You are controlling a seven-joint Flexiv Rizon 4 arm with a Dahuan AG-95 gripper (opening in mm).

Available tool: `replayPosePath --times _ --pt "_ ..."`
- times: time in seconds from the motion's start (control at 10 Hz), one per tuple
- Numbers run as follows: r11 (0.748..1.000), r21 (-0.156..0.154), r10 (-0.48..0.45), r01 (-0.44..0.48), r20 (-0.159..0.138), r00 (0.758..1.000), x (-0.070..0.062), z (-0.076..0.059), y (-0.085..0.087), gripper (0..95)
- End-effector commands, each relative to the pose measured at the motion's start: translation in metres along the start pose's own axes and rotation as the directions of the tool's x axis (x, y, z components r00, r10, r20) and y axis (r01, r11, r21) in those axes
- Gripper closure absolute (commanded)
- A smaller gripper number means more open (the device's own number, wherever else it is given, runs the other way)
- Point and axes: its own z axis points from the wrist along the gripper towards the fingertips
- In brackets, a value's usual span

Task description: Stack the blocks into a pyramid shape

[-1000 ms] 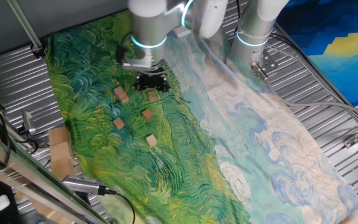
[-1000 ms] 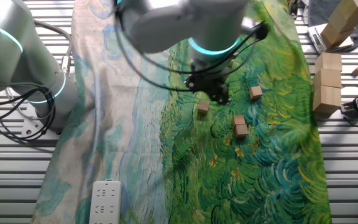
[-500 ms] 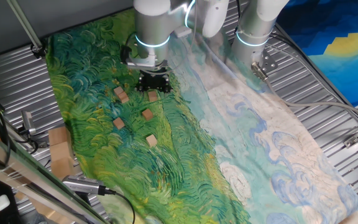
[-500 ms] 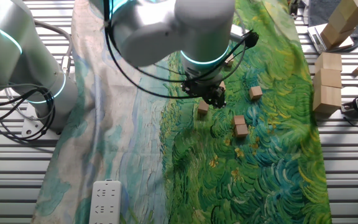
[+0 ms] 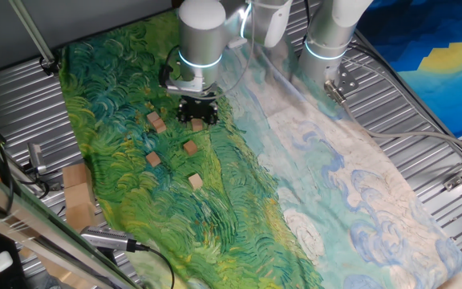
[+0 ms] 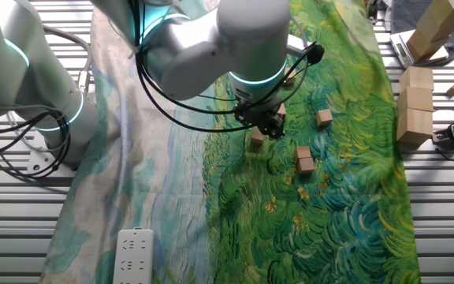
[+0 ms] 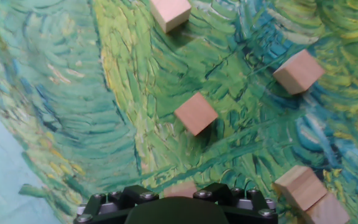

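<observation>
Several small light-brown wooden cubes lie on the green painted cloth. My gripper stands low over one cube, which rests on the cloth between the fingers; the jaws look spread wider than it. That cube shows by the gripper in the other fixed view and at the bottom edge of the hand view. Other cubes: one close in front, one further, one furthest, and two touching.
A second robot arm base stands behind on the metal table, just off the pale edge of the cloth. Larger tan boxes sit off the cloth at the right of the other fixed view. A white power strip lies near the cloth's edge.
My arm has shifted a little and the gripper has settled lower over the cube beneath it. The cubes have not moved.
</observation>
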Motion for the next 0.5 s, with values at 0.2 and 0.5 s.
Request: replayPosePath --times 0.2,0.5 --pt "1.000 0.000 0.007 -0.007 -0.006 1.000 0.0004 -0.0030 -0.0005 95.0" --pt "1.000 0.001 0.003 -0.003 -0.008 1.000 0.0009 -0.0050 -0.0029 95.0"
